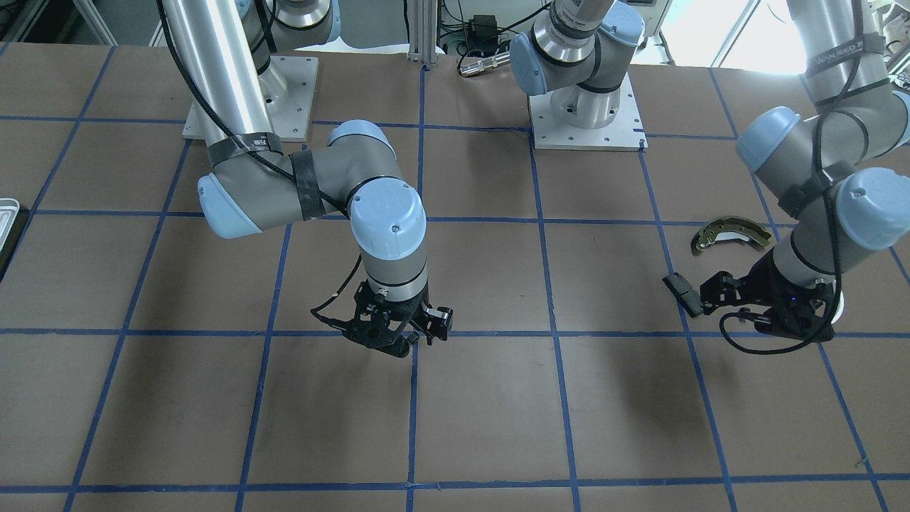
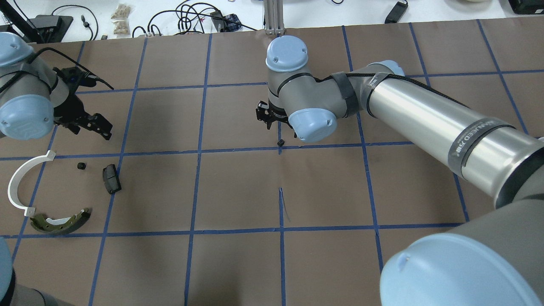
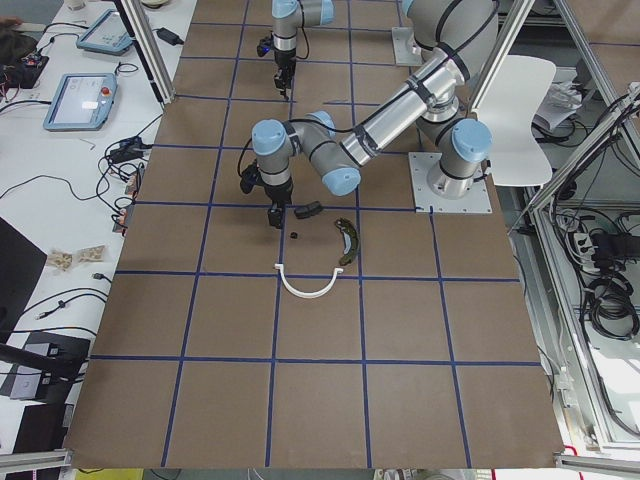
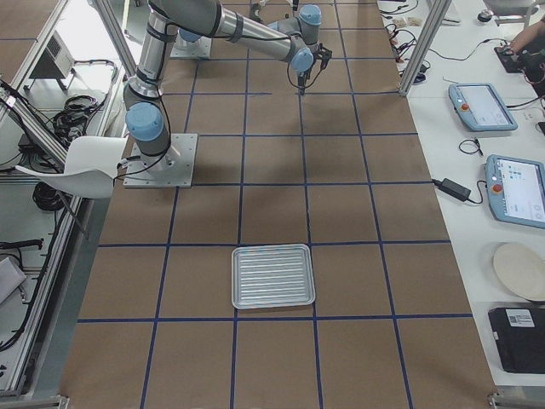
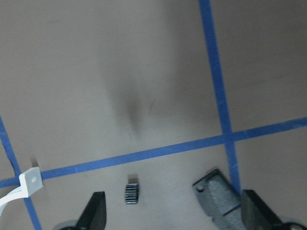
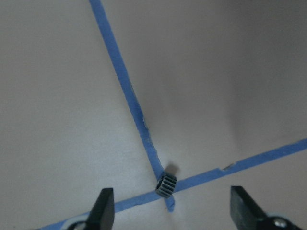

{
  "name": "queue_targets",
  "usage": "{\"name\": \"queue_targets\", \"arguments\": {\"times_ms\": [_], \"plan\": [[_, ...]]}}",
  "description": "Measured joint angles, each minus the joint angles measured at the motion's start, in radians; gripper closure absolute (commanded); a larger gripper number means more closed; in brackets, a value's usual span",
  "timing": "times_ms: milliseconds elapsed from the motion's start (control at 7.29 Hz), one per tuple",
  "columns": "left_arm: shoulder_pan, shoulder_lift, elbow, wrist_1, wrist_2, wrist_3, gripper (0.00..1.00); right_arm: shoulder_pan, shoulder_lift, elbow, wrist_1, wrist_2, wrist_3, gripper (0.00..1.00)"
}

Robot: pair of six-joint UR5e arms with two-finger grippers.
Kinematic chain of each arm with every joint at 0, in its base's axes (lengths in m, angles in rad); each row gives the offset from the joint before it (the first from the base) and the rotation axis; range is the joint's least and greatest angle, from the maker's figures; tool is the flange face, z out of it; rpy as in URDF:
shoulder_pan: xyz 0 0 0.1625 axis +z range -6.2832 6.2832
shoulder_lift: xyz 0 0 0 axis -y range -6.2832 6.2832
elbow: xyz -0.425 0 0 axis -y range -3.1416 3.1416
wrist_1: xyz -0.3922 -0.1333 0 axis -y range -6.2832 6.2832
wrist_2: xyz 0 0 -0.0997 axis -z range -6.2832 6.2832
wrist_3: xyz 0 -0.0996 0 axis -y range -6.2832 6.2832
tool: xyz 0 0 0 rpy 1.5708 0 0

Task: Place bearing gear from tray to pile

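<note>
My right gripper (image 6: pixel 171 207) hangs wide open and empty. The bearing gear (image 6: pixel 166 185) lies on the table (image 6: pixel 230 72) under the gap between its fingers, on a blue tape crossing (image 6: pixel 157 165). Farther off, my left gripper (image 5: pixel 173 207), also open and empty, hovers near the pile (image 2: pixel 111 178).

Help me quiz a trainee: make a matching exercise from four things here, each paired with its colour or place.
Things:
1 tray
2 brake shoe
3 plastic arc
4 mid-table gear

Descriptions:
A white
B on a blue tape crossing
C silvery, ribbed
D olive

Pairs: 1-C, 2-D, 3-A, 4-B.
</note>
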Motion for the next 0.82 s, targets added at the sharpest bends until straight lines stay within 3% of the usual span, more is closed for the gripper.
{"name": "queue_targets", "arguments": {"times_ms": [549, 824], "plan": [[-0.333, 0.001, 0.034, -0.019, -0.016, -0.472, 0.00, -0.259, -0.272, -0.086, 0.383, -0.004, -0.324, 0.00], [-0.487, -0.034, 0.073, -0.011, -0.025, -0.505, 0.00, -0.304, -0.391, -0.090, 0.466, -0.005, -0.402, 0.00]]}}
